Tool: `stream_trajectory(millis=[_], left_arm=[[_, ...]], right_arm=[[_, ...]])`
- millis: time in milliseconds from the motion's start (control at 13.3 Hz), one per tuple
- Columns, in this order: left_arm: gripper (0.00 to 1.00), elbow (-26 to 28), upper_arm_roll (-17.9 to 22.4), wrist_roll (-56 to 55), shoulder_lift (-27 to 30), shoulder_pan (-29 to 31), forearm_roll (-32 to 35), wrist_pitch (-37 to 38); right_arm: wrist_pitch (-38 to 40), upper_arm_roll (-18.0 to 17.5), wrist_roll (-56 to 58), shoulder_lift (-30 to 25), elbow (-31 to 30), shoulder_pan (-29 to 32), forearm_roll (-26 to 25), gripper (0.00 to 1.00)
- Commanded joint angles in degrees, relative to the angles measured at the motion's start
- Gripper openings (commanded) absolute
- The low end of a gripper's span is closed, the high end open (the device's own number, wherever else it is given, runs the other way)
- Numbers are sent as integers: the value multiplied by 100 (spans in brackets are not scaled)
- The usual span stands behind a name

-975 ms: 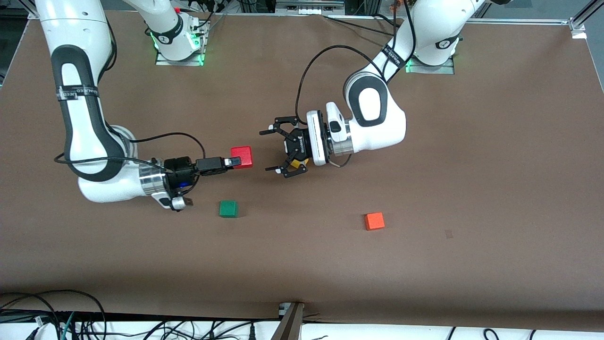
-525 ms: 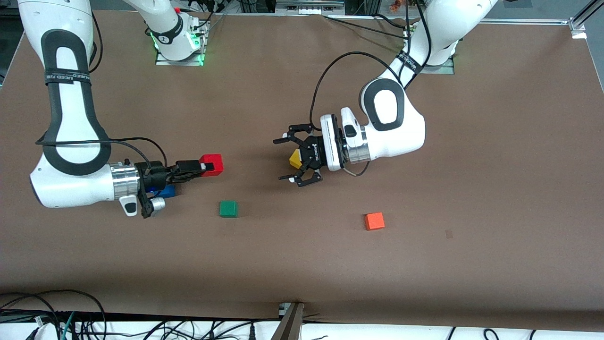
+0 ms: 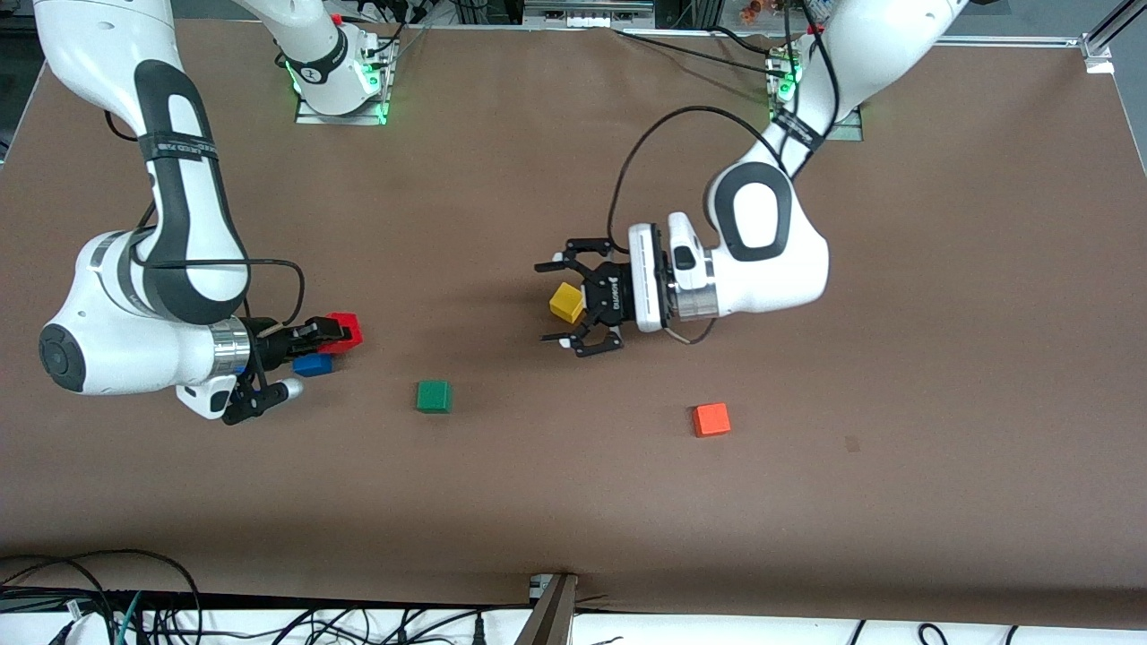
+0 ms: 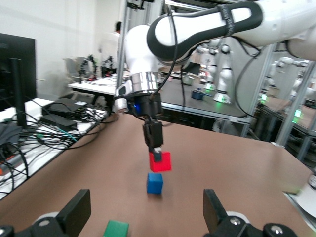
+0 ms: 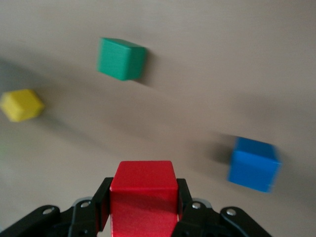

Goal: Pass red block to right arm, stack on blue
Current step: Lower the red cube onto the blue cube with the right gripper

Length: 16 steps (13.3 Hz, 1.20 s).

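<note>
carrying the red block (image 3: 344, 331) clamped in the right gripper (image 3: 328, 338), now arrived above the blue (image 3: 313, 365), handover done; left gripper (image 3: 571, 301) spread wide, withdrawn.

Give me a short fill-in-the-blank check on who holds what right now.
1. The right gripper is shut on the ____ block.
2. The blue block sits on the ____.
3. The left gripper hangs open over the ____ cube.
4. The green cube is ____ to the front camera than the yellow one.

Missing words: red; table; yellow; nearer
</note>
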<state>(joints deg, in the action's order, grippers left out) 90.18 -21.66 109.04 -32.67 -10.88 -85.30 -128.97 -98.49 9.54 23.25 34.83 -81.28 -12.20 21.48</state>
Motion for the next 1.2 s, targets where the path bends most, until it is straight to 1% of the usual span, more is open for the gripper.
stream_trajectory(millis=[0, 150, 300, 375, 600, 750, 825, 975, 1125], left_arm=[[100, 17, -5, -364, 59, 366, 591, 652], [100, -18, -22, -934, 76, 586, 1276, 1064], [100, -9, -14, -1331, 85, 736, 1838, 1626], [100, -1, -5, -1489, 85, 762, 2172, 1838], [100, -27, -13, -2472, 129, 876, 3323, 2375], [100, -36, -5, -2956, 182, 885, 3835, 2630], [100, -36, -5, -3263, 182, 886, 4011, 2762], [100, -263, -13, -3975, 173, 868, 4677, 3060], [100, -439, -14, -4765, 173, 868, 5206, 3447]], right_arm=[[-196, 21, 65, -20, 25, -45, -721, 0], [-477, 30, 65, -81, -133, -45, -1126, 0], [-898, 39, 57, -178, -466, -45, -1355, 0], [-1152, 39, 13, -257, -711, -45, -1426, 0], [-1917, 48, -66, -503, -1424, -54, -1593, 0], [-2252, 48, -311, -652, -1767, -63, -1742, 0], [-2306, 39, -513, -688, -1847, -80, -1813, 0], [-2359, 39, -865, -758, -1970, -159, -1901, 0], [-2639, 39, -1059, -829, -2198, -195, -1937, 0]])
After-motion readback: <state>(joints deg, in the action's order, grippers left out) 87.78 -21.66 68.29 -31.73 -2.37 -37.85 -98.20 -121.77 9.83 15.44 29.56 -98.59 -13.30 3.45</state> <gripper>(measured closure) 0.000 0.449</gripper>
